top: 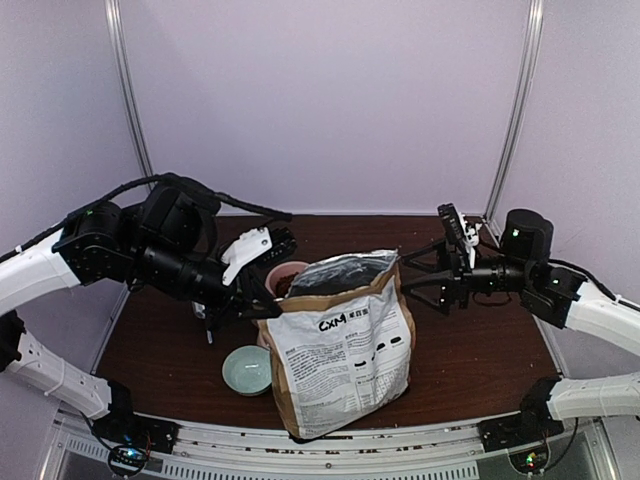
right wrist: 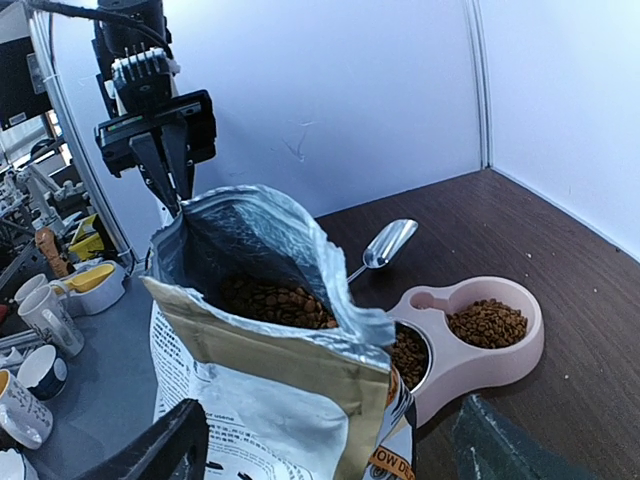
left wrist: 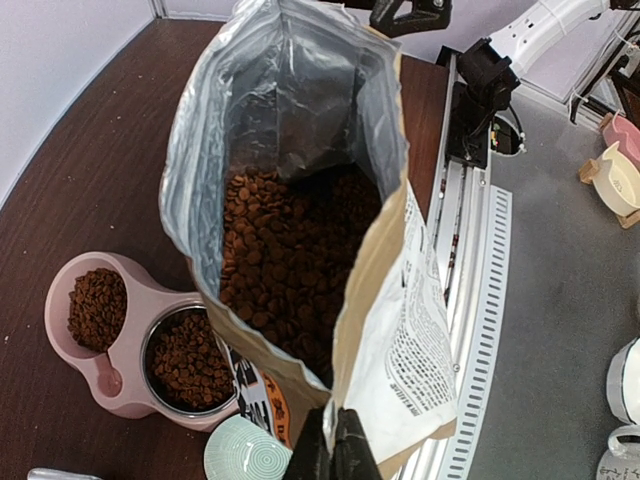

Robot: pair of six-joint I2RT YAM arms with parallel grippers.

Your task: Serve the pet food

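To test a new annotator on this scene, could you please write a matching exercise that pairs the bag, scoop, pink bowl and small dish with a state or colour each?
Things:
1 bag
2 scoop
3 pink bowl
4 small dish

States:
A pale green, empty
B kibble in both wells
C metal, lying flat
D upright, open at the top

Pairs: 1-D; 2-C; 3-B; 4-A
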